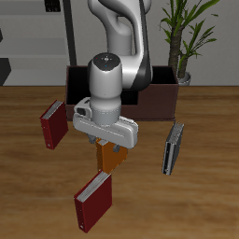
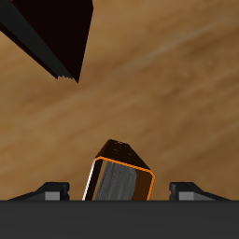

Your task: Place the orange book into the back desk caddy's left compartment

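My gripper [image 1: 112,147] is open around the top of the orange book [image 1: 114,161] and does not hold it yet, over the middle of the table. In the wrist view the orange book [image 2: 121,174] sits between my two fingers [image 2: 52,191], with its pale page edges showing. The back desk caddy [image 1: 161,93], a long dark maroon box, stands farther back behind my arm. The arm hides much of it, and I cannot make out its compartments.
One dark red book [image 1: 51,124] stands beside my arm and another [image 1: 93,201] is near the table's front edge. A grey-black book [image 1: 173,149] stands on the other side. A potted plant [image 1: 184,37] is behind the caddy. A dark maroon object [image 2: 51,33] shows in the wrist view.
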